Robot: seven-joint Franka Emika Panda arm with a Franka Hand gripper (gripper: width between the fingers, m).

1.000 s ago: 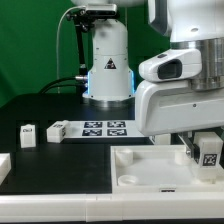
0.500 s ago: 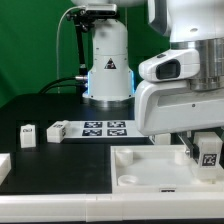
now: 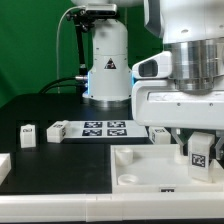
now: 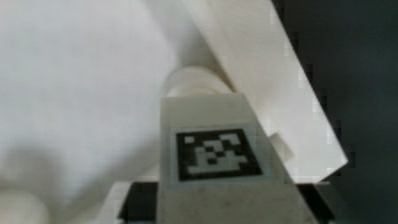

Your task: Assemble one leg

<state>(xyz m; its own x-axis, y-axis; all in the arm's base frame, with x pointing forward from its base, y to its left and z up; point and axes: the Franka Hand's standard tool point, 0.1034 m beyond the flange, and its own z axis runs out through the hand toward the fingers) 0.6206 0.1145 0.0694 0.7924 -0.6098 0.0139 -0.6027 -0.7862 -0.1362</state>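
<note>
Holding a tagged white leg (image 3: 201, 153) clamped between the fingers (image 4: 139, 205), tilted, over the white panel's (image 3: 140, 165) right part (two spare legs (image 3: 28, 135) lying left on the black worktop (image 3: 40, 108)).

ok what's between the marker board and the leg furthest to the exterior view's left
A second leg, right beside the marker board; seen in the exterior view.

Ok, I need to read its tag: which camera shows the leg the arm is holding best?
The wrist view. The leg fills the middle of the picture, its tag facing the camera, though blurred. The exterior view shows it small and tilted near that view's right edge, over the white panel.
</note>
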